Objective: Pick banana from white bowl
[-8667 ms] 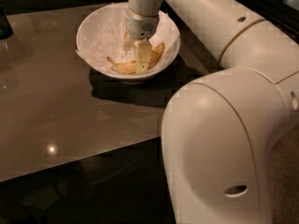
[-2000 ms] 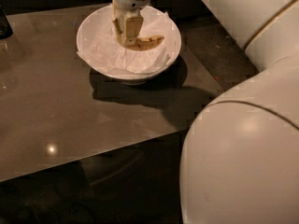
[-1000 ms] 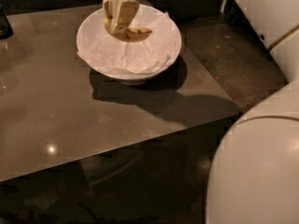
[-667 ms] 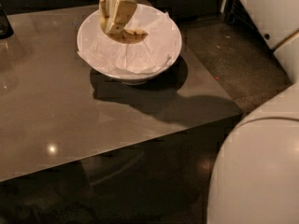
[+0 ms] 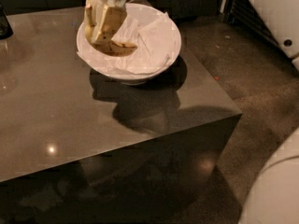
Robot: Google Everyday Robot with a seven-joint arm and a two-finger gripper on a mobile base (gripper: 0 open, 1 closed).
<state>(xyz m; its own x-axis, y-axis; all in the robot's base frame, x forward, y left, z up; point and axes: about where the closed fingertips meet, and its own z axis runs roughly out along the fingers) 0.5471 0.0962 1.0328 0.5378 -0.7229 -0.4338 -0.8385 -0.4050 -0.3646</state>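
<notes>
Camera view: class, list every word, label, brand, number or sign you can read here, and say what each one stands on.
None: this view holds no readable text.
Pincer, above the left side of the white bowl and shut on the banana: no marking shows.
Crumpled white paper lining the bowl: blank.
Glossy table: no lettering, only reflections.
</notes>
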